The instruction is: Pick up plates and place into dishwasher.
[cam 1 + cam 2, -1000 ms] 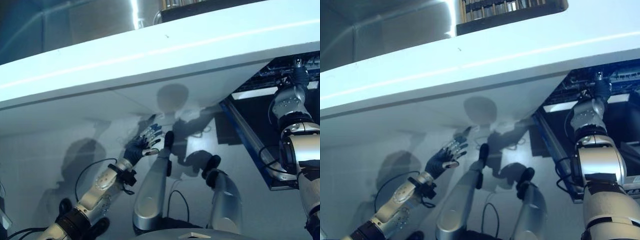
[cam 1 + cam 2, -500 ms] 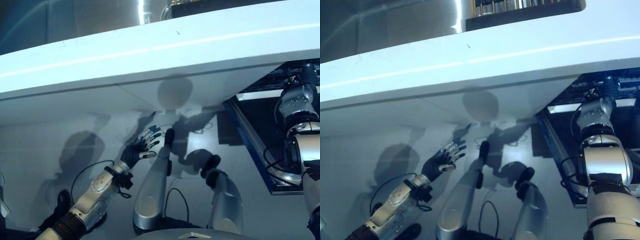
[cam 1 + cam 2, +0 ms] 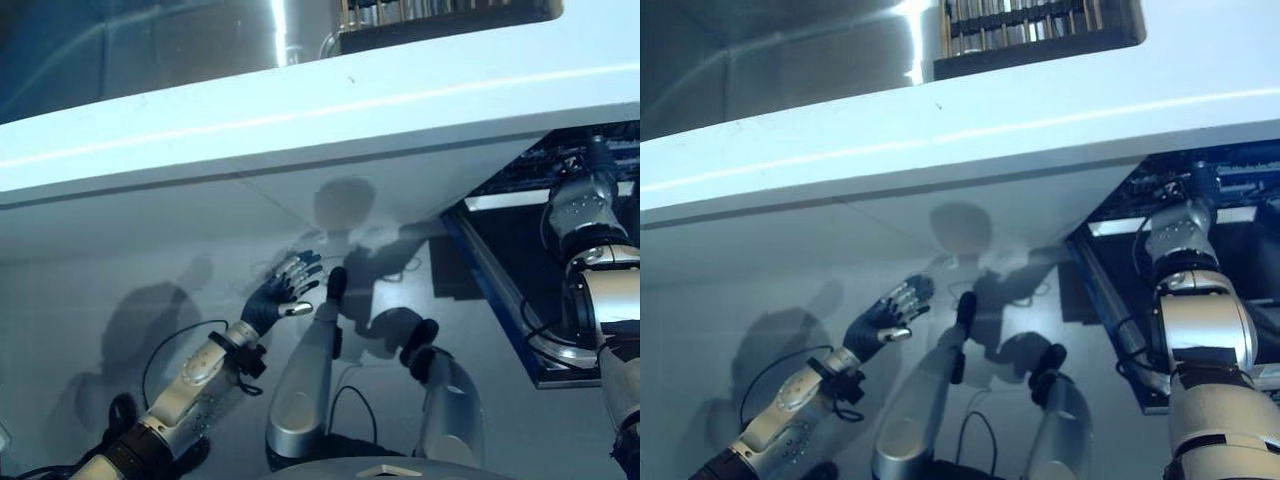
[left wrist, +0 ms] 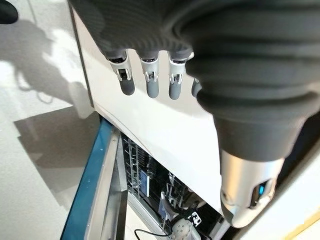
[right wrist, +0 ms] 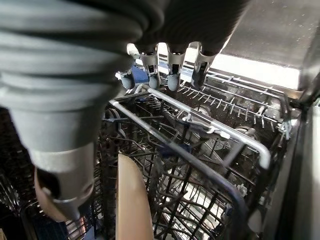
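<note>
While left robot hand [image 3: 281, 297] hangs spread, right robot hand [image 5: 165, 60] over dishwasher rack [image 5: 200, 165]

A kitchen, seen from above its fittings: a white countertop [image 3: 330, 120] juts over a pale floor [image 3: 90, 290], a steel sink [image 3: 790, 60] holds a cutlery rack [image 3: 1035, 30], and an open dishwasher [image 3: 520, 270] (blue-edged door lowered) shows its wire rack [image 5: 200, 165].
</note>
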Robot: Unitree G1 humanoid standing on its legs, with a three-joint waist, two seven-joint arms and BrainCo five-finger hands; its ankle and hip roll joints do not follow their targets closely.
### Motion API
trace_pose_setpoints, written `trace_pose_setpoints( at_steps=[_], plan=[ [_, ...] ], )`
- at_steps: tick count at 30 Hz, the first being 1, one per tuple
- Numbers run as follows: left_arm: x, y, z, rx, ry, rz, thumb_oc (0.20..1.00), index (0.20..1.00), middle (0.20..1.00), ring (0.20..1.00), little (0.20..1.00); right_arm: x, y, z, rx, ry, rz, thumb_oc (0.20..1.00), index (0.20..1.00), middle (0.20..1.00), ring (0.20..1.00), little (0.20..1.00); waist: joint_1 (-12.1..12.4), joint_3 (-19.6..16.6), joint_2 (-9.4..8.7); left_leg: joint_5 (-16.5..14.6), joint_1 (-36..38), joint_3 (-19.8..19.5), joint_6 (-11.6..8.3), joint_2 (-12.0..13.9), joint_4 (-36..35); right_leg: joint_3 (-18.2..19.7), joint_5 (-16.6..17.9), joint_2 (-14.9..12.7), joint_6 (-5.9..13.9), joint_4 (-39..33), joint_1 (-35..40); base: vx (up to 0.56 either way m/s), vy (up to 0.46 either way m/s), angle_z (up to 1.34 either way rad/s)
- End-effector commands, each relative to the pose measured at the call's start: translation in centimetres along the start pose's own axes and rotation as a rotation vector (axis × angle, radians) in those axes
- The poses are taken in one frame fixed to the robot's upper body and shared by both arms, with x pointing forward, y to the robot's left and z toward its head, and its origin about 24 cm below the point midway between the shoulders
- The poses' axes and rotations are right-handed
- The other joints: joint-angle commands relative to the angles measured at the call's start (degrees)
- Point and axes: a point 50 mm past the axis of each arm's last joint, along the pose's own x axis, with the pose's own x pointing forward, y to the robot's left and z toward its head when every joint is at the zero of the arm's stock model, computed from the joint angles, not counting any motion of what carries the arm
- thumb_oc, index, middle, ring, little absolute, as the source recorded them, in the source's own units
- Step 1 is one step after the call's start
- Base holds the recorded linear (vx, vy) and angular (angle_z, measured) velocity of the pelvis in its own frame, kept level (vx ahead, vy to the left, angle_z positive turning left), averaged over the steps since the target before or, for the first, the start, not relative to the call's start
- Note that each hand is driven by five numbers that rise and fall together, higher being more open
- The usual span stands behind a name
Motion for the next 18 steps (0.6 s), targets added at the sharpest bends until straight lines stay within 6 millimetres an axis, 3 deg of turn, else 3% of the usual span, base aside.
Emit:
trace_pose_setpoints(
  at_steps=[1,5,7,13,18],
  plan=[
    [0.0,-0.2,2.0,0.022,-0.107,-0.019,1.000,1.000,1.000,1.000,1.000,-0.9,3.2,2.2,0.065,-0.085,0.139,1.000,1.000,1.000,1.000,1.000,0.4,-0.4,-2.47,-13.4,1.0,6.5,3.41,-1.7,6.1,-0.1,3.1,-0.3,2.04,-3.6,1.4,0.01,0.052,-0.21],
    [0.1,0.0,2.4,0.046,-0.132,0.003,1.000,1.000,1.000,1.000,1.000,-1.0,2.0,0.6,0.067,-0.068,0.123,1.000,1.000,1.000,1.000,1.000,-0.6,-0.4,-3.42,-13.9,3.4,8.0,3.83,-1.8,5.3,0.4,4.9,-0.6,2.85,-6.0,3.8,-0.01,0.030,-0.23],
    [0.1,0.0,2.7,0.057,-0.142,0.008,1.000,1.000,1.000,1.000,1.000,-1.1,1.5,0.3,0.057,-0.089,0.104,1.000,1.000,1.000,1.000,1.000,-0.9,-0.4,-3.67,-12.9,3.8,9.2,4.41,-1.9,4.8,-0.1,6.7,-0.7,2.68,-7.7,4.5,-0.10,0.038,-0.21],
    [-0.6,1.0,2.8,0.058,-0.171,0.077,1.000,1.000,1.000,1.000,1.000,-1.4,-1.2,-0.3,0.038,-0.157,0.035,1.000,1.000,1.000,1.000,1.000,-2.3,-0.8,-4.91,-14.8,7.8,10.0,5.41,-2.7,4.8,1.4,7.5,-0.9,3.01,-9.4,8.5,-0.04,0.036,-0.04],
    [-1.8,1.6,1.4,0.046,-0.151,0.135,1.000,1.000,1.000,1.000,1.000,-2.6,-4.5,-3.9,0.003,-0.083,0.041,1.000,1.000,1.000,1.000,1.000,-4.1,-3.4,-7.10,-16.3,10.9,11.0,5.73,-2.4,5.3,2.4,8.4,-0.7,3.40,-11.6,11.5,0.01,0.028,-0.11]
  ],
)
